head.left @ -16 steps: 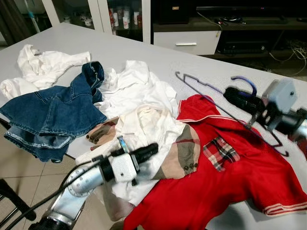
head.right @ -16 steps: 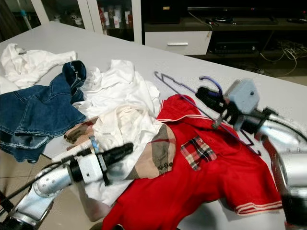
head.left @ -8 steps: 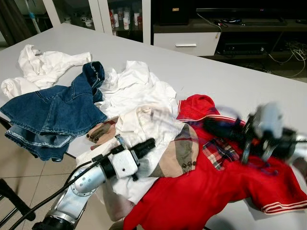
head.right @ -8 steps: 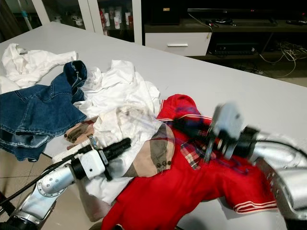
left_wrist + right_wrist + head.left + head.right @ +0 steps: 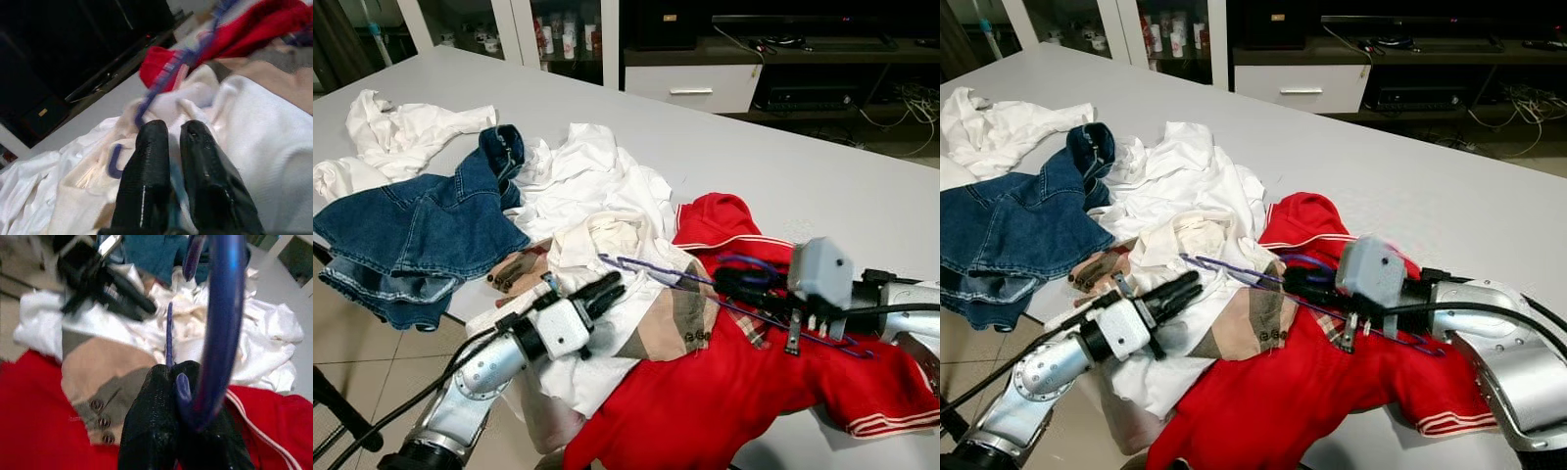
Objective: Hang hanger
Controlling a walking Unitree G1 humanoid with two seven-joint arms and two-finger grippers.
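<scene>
Purple wire hanger (image 5: 705,284) held level above the heap of clothes at the near edge of the white table (image 5: 783,166). The right gripper (image 5: 736,285), reaching in from the right over the red polo shirt (image 5: 744,382), has its fingers clamped on the hanger near the hook; the wrist view shows the hook curving up between them. One long arm of the hanger points left, its tip over the cream shirt (image 5: 626,250) and just beside the left gripper (image 5: 605,290), whose fingers are slightly apart on nothing and rest on that shirt. Blue jeans (image 5: 421,230) lie against the heap at far left. To thread the hanger well, the tip likely needs guiding into a collar opening, the left gripper spreading the fabric while the right keeps the wire level to avoid snagging.
</scene>
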